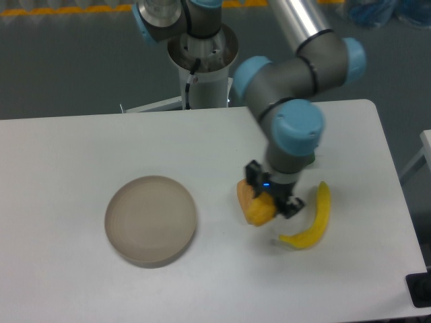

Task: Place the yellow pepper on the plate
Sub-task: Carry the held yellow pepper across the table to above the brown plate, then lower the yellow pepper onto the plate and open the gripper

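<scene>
Where the arm bends down over the right half of the white counter (81,148), its pincer (267,204) sits directly at the pepper (255,209), the black fingers pressing against the upper and right side of the yellow-orange lump. The pepper shows mostly to the left of and below the pincer, partly hidden by it, and the pincer looks closed on it, though the fingertips themselves are hard to make out. The pepper hangs well above the counter. A small blue light glows on the wrist just above the fingers. Just to the right of the pincer lies a banana (312,223), curved, its lower tip near the pepper but apart from it. The plate (151,220) stands well apart to the left, round and grey-brown, with nothing on it.
</scene>
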`<state>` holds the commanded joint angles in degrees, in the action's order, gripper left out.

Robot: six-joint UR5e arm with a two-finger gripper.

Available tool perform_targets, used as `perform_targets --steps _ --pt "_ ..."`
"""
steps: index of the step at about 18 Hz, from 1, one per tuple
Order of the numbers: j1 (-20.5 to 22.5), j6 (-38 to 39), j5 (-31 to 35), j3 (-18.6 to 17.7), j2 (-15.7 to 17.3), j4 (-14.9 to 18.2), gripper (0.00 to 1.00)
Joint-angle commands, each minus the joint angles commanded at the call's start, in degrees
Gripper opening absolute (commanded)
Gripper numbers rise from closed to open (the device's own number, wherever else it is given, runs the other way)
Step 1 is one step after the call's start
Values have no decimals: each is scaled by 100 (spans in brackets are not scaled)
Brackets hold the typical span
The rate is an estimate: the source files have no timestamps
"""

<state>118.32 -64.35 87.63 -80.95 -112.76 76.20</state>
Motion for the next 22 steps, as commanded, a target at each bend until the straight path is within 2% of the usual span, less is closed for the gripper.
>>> perform_targets --steps 3,7,11,14,15,16,20,22 --pt "-518 447 -17 -9 -88 0 23" --pt "-1055 643 9 -18 -228 -53 28" --pt "-1451 713 0 -271 -317 -53 36" --pt "-1478 757 0 -360 -316 -62 59" --pt "-1478 766 0 -352 -317 -88 84" --pt "-1478 757 9 -352 -317 -114 100" --pt "-1469 757 26 -334 -247 -149 100" --pt "-1461 748 471 -334 -203 -167 100"
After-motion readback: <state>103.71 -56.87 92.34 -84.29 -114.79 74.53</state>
